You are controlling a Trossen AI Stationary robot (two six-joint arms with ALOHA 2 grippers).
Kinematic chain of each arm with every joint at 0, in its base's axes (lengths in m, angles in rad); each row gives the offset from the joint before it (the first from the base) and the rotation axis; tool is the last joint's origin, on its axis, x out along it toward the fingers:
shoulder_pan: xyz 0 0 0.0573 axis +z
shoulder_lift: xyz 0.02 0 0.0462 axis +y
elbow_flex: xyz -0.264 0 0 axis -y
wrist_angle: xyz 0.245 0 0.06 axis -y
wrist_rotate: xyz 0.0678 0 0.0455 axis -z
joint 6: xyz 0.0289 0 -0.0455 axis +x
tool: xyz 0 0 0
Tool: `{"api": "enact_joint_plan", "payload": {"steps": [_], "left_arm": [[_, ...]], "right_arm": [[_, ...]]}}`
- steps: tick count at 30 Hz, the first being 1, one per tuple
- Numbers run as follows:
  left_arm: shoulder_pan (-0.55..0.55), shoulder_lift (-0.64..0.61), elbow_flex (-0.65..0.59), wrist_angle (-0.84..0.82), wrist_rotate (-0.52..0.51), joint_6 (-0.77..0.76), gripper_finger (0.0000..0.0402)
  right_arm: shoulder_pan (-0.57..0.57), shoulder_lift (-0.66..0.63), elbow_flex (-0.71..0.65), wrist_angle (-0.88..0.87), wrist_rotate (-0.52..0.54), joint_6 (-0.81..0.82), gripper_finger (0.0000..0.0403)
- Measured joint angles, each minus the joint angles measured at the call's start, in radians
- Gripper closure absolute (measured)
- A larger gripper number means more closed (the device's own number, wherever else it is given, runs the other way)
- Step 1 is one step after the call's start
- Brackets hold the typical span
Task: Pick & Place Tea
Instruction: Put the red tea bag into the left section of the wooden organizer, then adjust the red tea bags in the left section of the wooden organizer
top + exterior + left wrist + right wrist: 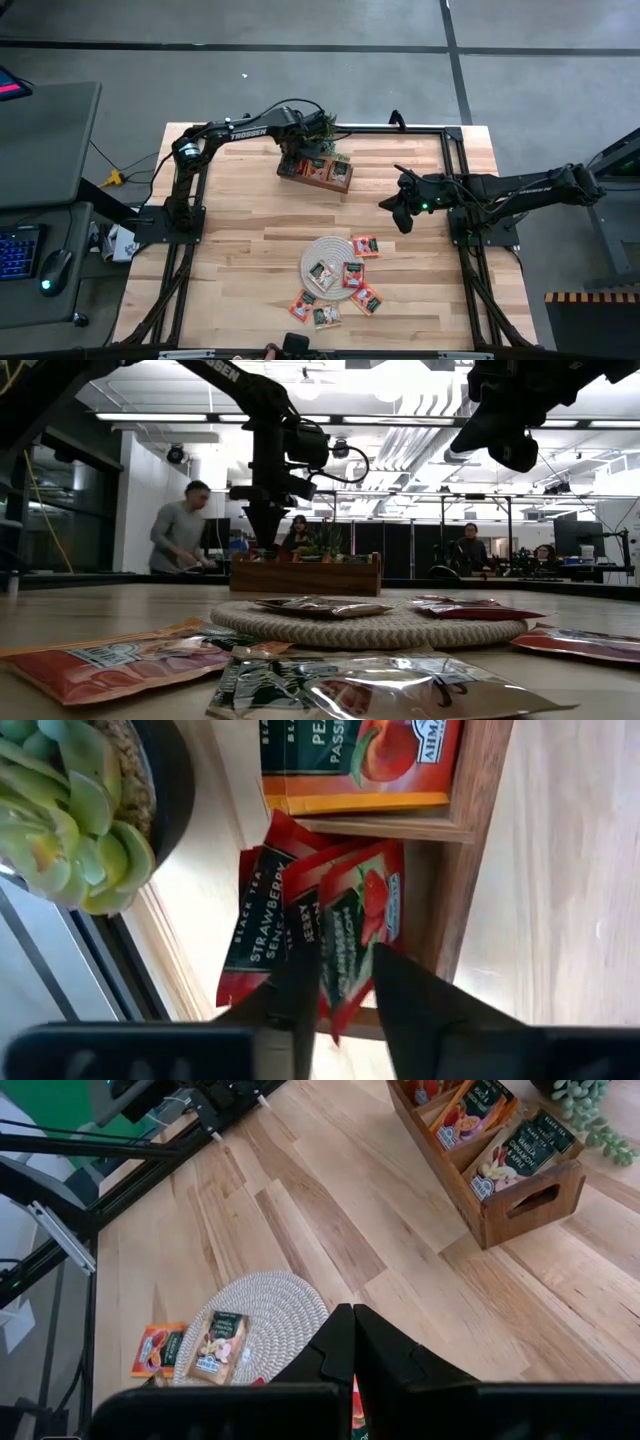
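The tea sachets are small, flat, packets, some orange-red, others cream with dark green labels. Two lie on the round woven mat (330,262), and several lie around it (366,299) toward the near edge. Others stand in the brown wooden tray (330,180) at the far side. My left gripper (345,970) points down into a tray compartment and is open a little. Its fingers stand on either side of a red sachet's (360,920) edge among other upright sachets. My right gripper (352,1330) is shut and empty. It hovers above bare table (400,208) right of the tray. My left gripper comes at the tray from above, fingers pointing down. A red sachet (350,990) stands on end in the compartment between its two fingers (400,990). I cannot tell whether either finger touches it.
A potted succulent (325,130) stands right behind the tray, close to my left wrist (70,810). A black frame rail runs along the table's far edge (400,128). Bare wood lies between tray and mat. In the low view, people (185,525) stand in the room beyond.
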Motion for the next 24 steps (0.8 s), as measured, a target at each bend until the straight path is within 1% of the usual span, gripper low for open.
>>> {"api": "enact_joint_plan", "payload": {"steps": [4, 8, 16, 24], "left_arm": [[0.000, 0.000, 0.005, -0.008, -0.006, -0.021, 0.0270], [0.000, 0.000, 0.053, -0.040, -0.030, -0.041, 0.0251], [0.001, 0.000, 0.189, -0.084, -0.036, -0.048, 0.0250], [0.010, 0.000, 0.211, -0.076, 0.002, 0.030, 0.0250]], "right_arm": [[0.000, 0.000, 0.000, 0.000, 0.000, 0.000, 0.0403], [0.000, 0.000, 0.000, 0.000, 0.000, 0.000, 0.0403], [0.000, 0.000, 0.000, -0.001, 0.000, 0.000, 0.0403], [0.000, 0.000, 0.000, -0.001, -0.003, -0.005, 0.0403]]}}
